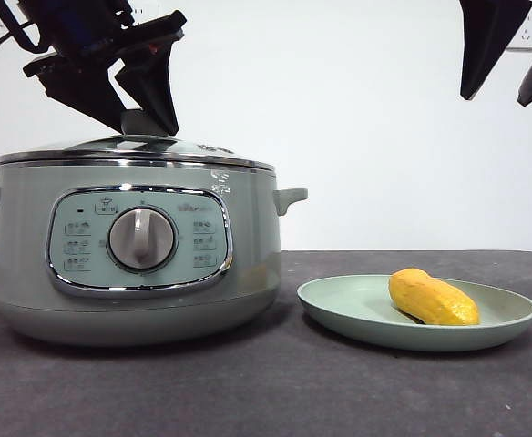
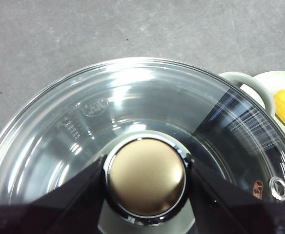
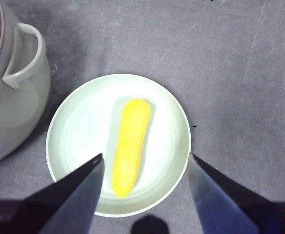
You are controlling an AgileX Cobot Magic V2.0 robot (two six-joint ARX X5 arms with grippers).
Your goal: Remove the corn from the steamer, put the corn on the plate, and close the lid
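- Nearest in the front view: dark grey surface [image 1: 275, 382], with the plate [image 1: 339, 314] resting on it just beside the steamer [image 1: 29, 264].
- On the plate: the corn [image 1: 433, 298], lying flat inside the rim, touched by nothing. First two steps look done.
- High above the plate: right pincer [image 3: 145, 165], partly open, holding nothing, well clear of the corn.
- A little further back: the lid [image 1: 202, 153], sitting level on the steamer's rim, so closed or very nearly closed.
- At the top of the lid: the knob [image 2: 146, 176], with the left pincer [image 2: 146, 165] around it, one jaw on each side.
- Hard to tell from the wrist view whether those jaws press the knob or just stand beside it; probably touching lightly.
- Left to do, as a guess: let go of the knob fully and lift the left arm away.
- Nothing to be seen inside the steamer, glass too shiny.
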